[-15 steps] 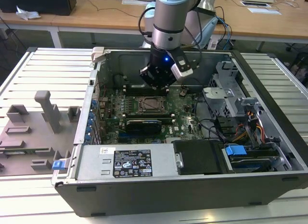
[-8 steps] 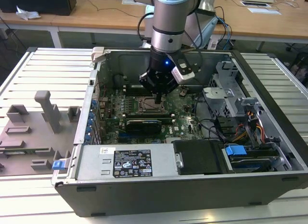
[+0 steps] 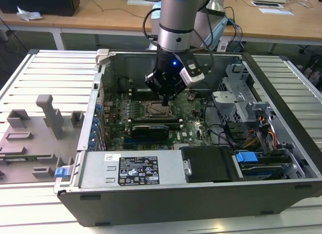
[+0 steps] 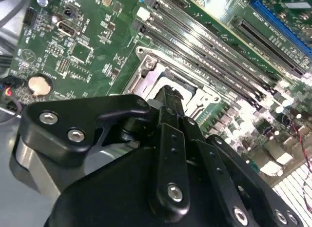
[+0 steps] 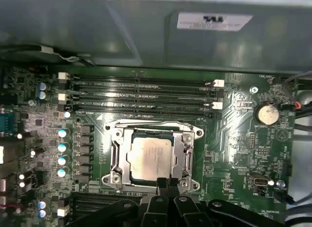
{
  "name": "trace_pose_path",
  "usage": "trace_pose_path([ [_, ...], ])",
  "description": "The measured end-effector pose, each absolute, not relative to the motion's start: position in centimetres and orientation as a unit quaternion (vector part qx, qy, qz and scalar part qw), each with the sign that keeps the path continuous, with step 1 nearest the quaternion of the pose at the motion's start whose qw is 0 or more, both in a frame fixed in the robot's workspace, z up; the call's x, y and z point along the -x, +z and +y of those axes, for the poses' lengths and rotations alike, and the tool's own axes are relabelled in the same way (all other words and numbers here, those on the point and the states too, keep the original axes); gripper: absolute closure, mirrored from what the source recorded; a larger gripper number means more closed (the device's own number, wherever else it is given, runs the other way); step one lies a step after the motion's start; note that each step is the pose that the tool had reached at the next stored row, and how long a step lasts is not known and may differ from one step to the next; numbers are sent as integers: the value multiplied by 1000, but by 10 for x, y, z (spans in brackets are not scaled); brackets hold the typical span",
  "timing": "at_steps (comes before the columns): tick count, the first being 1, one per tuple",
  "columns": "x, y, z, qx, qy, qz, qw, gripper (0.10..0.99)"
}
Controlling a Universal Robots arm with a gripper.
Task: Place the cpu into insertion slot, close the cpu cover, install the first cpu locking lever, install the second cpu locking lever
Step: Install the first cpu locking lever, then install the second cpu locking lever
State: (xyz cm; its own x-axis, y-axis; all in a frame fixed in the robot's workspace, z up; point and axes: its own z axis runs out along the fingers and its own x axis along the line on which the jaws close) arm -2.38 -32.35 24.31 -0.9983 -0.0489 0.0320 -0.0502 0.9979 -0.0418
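The cpu point(image 5: 148, 158), a silver-grey square chip, lies in the insertion slot point(image 5: 113, 175) on the green motherboard. The cpu cover point(image 5: 181, 150), a thin silver frame, lies flat around it with the chip showing through its window. A thin metal lever bar point(image 5: 146, 122) runs along the socket edge next to the memory slots. My gripper point(image 5: 166, 184) is shut, fingertips together at the socket's rim on the side away from those slots. In the exterior view the gripper point(image 3: 165, 100) hangs just above the socket point(image 3: 155, 110). The second wrist view has the fingertips point(image 4: 167, 92) at the socket frame point(image 4: 146, 73).
The open computer case point(image 3: 151, 199) surrounds the board, with a power supply point(image 3: 136, 169) along its near wall and a drive cage and cables point(image 3: 251, 118) at the exterior view's right. Long black memory slots point(image 5: 141, 95) and a coin battery point(image 5: 267, 113) lie near the socket. Grey fixtures point(image 3: 35, 138) stand outside the case.
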Motion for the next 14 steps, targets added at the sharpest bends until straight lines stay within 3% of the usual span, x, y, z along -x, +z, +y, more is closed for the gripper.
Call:
trace_pose_path([
  [4,24,262,-323,-25,21,-999,15,980],
  [14,24,262,-326,-25,18,-999,15,980],
])
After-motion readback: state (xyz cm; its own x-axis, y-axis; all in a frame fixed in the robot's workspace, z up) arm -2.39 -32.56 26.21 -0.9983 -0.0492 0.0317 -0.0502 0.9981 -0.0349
